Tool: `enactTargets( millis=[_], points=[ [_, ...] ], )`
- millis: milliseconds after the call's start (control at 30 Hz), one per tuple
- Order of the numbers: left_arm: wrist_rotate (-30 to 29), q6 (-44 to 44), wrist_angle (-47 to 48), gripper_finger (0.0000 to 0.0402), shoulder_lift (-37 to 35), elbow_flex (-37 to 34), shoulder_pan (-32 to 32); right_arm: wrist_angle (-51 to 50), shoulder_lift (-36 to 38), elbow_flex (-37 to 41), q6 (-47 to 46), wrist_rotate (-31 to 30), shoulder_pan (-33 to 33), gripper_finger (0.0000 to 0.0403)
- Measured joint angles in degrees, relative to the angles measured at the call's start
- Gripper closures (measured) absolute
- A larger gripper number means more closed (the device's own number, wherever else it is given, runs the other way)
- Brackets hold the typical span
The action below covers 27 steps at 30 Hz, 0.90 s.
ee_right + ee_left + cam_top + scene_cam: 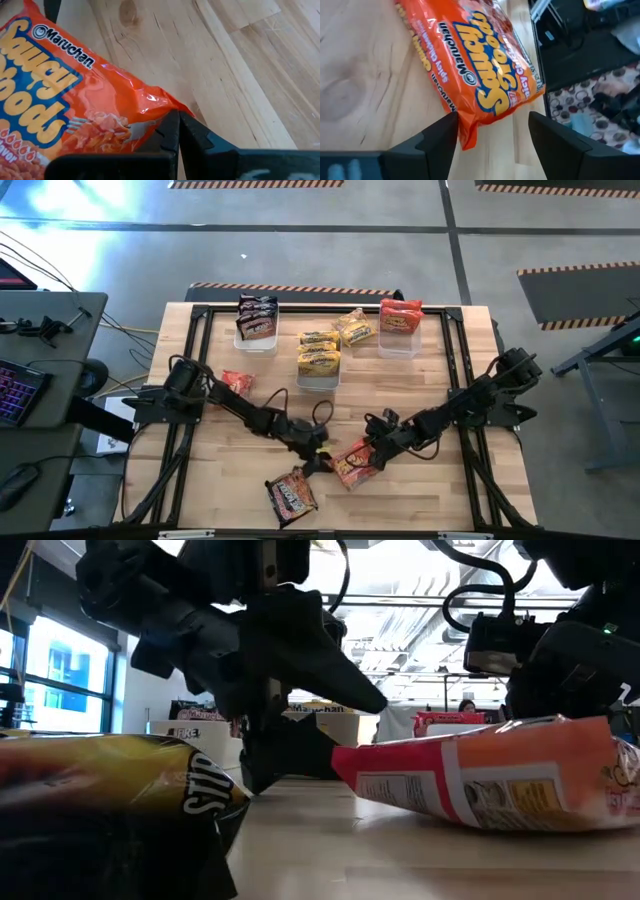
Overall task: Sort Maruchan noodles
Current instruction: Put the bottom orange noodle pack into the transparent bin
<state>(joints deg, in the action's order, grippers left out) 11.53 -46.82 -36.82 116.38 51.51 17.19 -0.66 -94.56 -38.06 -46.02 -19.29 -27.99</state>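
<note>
On the wooden worktop [230, 480], both arms meet near the front middle over one red-orange noodle packet [354, 463]. The right gripper [178, 131] is closed, its two fingers pinched together on the corner of this packet; the low view shows the packet [500, 780] tilted, with one end raised off the wood. The left gripper [492, 132] is open, its fingers standing either side of the packet's other end, one finger just touching the edge and the other apart from it; the packet's printed label [490, 75] faces that camera. Near the front edge lies a dark brown-black packet [291, 496], close to the left gripper [318, 463] but not touching it, and it fills the near corner of the low view [110, 800]. Another red-orange packet [237, 383] lies flat by the left arm's shoulder end. At the back stand three clear bins: one with dark packets [257, 317], a middle one with yellow packets [320, 352], and one with red-orange packets [401, 318]. A yellow packet [355, 328] rests tilted between the middle bin and the red-orange one.
</note>
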Motion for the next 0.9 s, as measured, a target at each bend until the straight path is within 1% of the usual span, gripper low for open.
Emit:
enactTargets(
  millis=[133, 267, 400, 500, 600, 700, 800, 900],
  points=[
    [0.03, 4.73, 1.44, 0.0175, 0.04, 0.03, 0.07, 0.04, -0.02, 0.00, 0.03, 0.00, 0.00, 0.0403],
    [-0.42, 13.68, 3.60, 0.0197, 0.09, 0.00, 0.36, 0.58, -0.02, 0.00, 0.99, -0.02, 0.00, 0.0403],
    [-6.30, 24.39, 5.13, 0.0215, 0.24, -0.13, 1.83, 1.07, -0.02, -0.01, 1.07, -0.11, 0.00, 0.0403],
    [-9.03, 29.68, 5.24, 0.0219, 0.24, -0.13, 2.85, 1.11, -0.02, -0.02, 1.07, -0.10, 0.00, 0.0403],
    [-12.07, 33.21, 4.80, 0.0219, 0.24, -0.13, 3.77, 1.13, -0.02, -0.02, 1.07, -0.17, 0.00, 0.0403],
    [-15.33, 34.50, 3.91, 0.0220, 0.24, 0.01, 4.35, 1.13, -0.02, -0.02, 1.07, -0.20, 0.00, 0.0403],
    [-15.67, 34.07, 4.11, 0.0228, 0.24, 0.25, 4.27, 1.14, -0.02, -0.02, 1.07, -0.20, 0.00, 0.0403],
    [-15.67, 35.56, 4.07, 0.0249, 0.24, 0.28, 4.24, 1.13, -0.02, -0.02, 1.07, -0.22, 0.00, 0.0403]
  ],
)
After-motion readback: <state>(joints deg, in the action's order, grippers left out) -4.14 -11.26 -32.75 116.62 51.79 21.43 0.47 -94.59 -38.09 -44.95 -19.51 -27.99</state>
